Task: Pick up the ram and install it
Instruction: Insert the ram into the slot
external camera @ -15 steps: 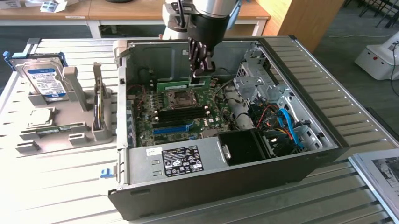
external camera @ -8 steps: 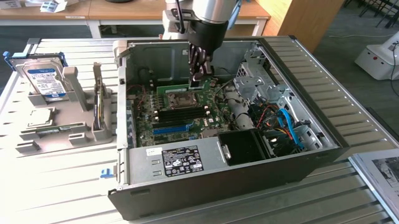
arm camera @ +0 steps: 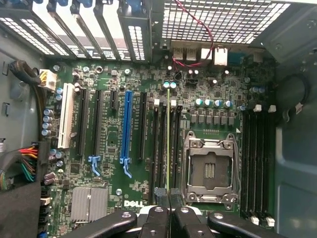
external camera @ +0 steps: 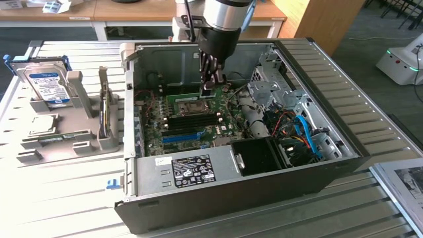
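The ram (external camera: 187,97) is a thin green stick inside the open computer case (external camera: 343,124), low over the motherboard beside the processor socket (external camera: 191,106). My gripper (external camera: 209,88) reaches down into the case and is shut on one end of the ram. In the wrist view the ram (arm camera: 168,139) shows edge-on as a narrow green line running along the black memory slots (arm camera: 159,148) next to the silver socket (arm camera: 208,168). My gripper (arm camera: 168,210) pinches its near end. Whether the ram sits in a slot or hovers just above, I cannot tell.
A blue-labelled hard drive (external camera: 45,84) and a square silver chip (external camera: 41,124) rest on a grey stand (external camera: 79,139) at the exterior view's left. Inside the case are a blue card slot (arm camera: 127,129), more memory slots (arm camera: 257,158), a black shroud (external camera: 261,154) and loose cables (external camera: 300,131).
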`<state>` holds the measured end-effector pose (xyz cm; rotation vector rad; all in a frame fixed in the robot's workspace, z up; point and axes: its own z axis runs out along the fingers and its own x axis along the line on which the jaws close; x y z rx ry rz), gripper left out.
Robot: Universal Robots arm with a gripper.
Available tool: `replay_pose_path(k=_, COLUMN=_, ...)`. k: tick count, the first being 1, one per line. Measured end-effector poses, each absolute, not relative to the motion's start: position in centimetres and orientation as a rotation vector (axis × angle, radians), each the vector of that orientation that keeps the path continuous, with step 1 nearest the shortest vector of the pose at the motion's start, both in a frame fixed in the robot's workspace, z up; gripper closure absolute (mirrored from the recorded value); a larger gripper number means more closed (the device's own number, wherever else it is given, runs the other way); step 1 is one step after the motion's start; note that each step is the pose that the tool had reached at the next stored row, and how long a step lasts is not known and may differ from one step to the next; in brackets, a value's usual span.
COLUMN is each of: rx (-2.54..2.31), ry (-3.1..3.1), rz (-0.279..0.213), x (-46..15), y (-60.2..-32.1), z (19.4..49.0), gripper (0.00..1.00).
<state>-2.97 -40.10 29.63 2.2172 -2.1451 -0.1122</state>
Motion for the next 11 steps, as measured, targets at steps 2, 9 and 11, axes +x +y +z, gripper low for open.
replay_pose_path(k=2, rx=2.217, ry=-2.145, rz=-0.112, x=-3.0, y=-40.1, z=29.4, gripper=0.89)
replay_pose_path(k=9, rx=2.217, ry=-2.145, rz=-0.112, x=-3.0, y=-40.1, z=28.7, gripper=0.89)
replay_pose_path(k=11, rx=2.217, ry=-2.145, rz=-0.112, x=-3.0, y=-40.1, z=28.5, gripper=0.89)
